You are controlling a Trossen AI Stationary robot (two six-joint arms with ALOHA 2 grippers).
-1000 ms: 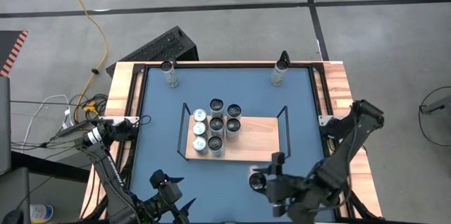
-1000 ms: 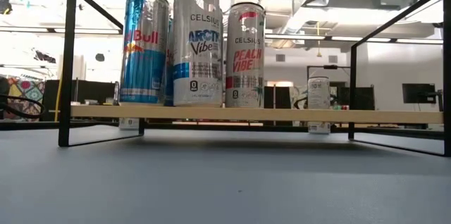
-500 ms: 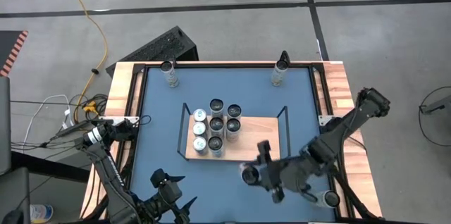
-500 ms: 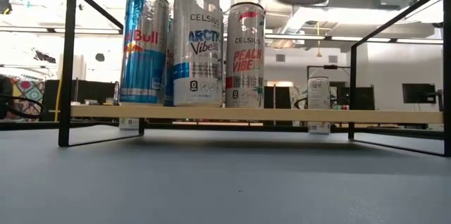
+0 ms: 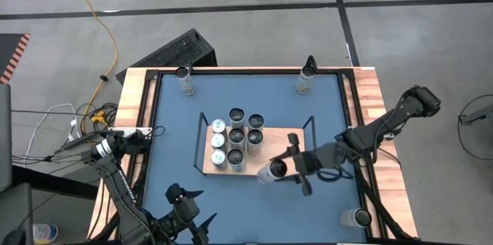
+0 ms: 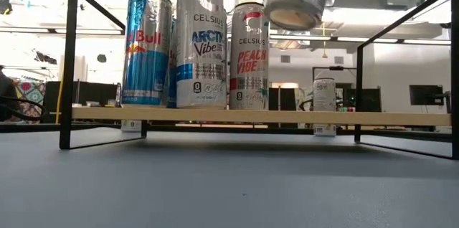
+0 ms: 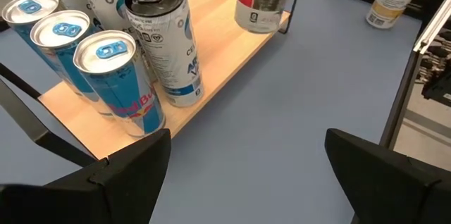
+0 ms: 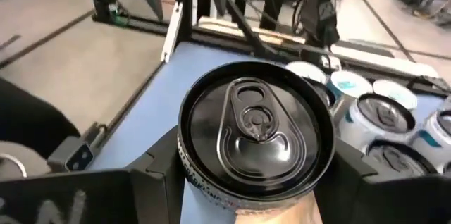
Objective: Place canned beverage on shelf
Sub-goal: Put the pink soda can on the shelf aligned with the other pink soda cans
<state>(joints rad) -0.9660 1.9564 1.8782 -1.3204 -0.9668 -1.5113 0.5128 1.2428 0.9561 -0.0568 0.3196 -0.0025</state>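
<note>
A silver canned beverage (image 5: 271, 172) hangs tilted over the shelf's near edge, and my right gripper (image 5: 291, 165) is shut on it. Its dark top with the pull tab (image 8: 257, 129) faces the right wrist camera. The low view shows its bottom end (image 6: 292, 2) high above the shelf board (image 6: 287, 117). The shelf (image 5: 281, 152) is a light-wood board in a black wire frame. Several cans (image 5: 235, 139) stand upright on its left part. My left gripper (image 7: 246, 175) waits open near the table's front edge (image 5: 187, 216), facing those cans (image 7: 106, 62). My right gripper pinches the can's side wall (image 8: 184, 164) just under the top rim, one finger (image 8: 148, 182) on each side. The fingers come nearly level from the table's right. The can is lifted clear and tilted, top up toward the gripper, bottom (image 6: 290, 17) slanting down toward the near side.
Two cans (image 5: 185, 80) (image 5: 306, 75) stand at the blue table's far edge. Another can (image 5: 356, 216) stands at the near right corner. The shelf's right half (image 5: 296, 143) is bare wood between the raised end rails (image 5: 313, 133).
My right gripper has swung from the near side toward the shelf, going toward the far edge and sinking a little, with the can still in its hold. The can has come into the top of the low view. A can at the near right corner is uncovered.
</note>
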